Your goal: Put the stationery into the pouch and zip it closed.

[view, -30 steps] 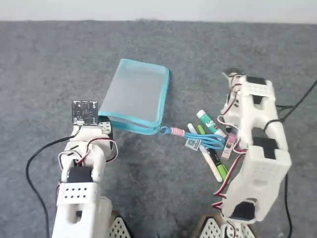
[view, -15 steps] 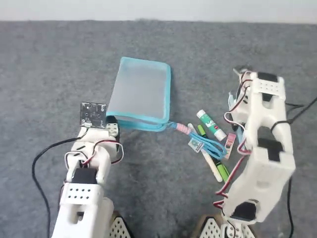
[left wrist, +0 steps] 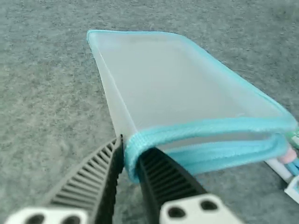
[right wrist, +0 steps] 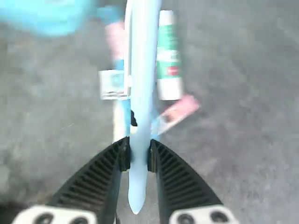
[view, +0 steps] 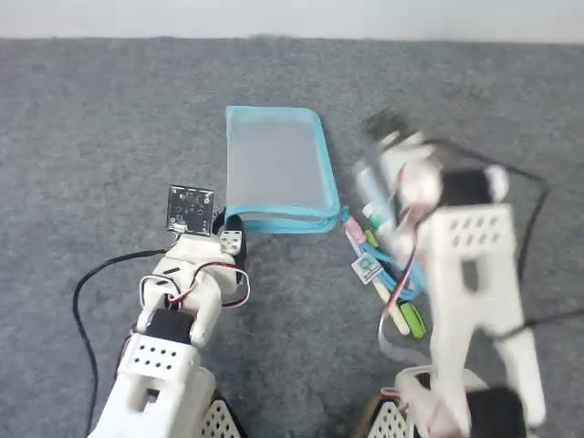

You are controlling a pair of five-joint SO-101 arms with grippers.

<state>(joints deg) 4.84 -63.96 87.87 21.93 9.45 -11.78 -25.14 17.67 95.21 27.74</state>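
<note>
The pouch (left wrist: 187, 93) is one flat rectangle with rounded corners. It has frosted, see-through panels and a teal fabric band around its edge. It lies on the grey, carpet-like table (view: 109, 119), in the middle, just beyond the left arm. Along its near side two teal bands run with a narrow gap between them.

The left pincer (left wrist: 130, 151) is nearly closed, its two ribbed black fingers pinching the pouch's near corner by the teal band.

The right pincer (right wrist: 138, 144) is clamped on one smooth, pale blue pen (right wrist: 140, 84), which sticks out past the fingertips above the loose stationery.

That stationery sits in a small heap on the table just right of the pouch. It includes one round green-and-white glue stick (right wrist: 168, 60), one flat pink clip (right wrist: 180, 109), one small square tag (right wrist: 111, 84), one white marker with a cream end and one black-and-green marker. A thin blue cord (view: 401, 274) loops among them.
</note>
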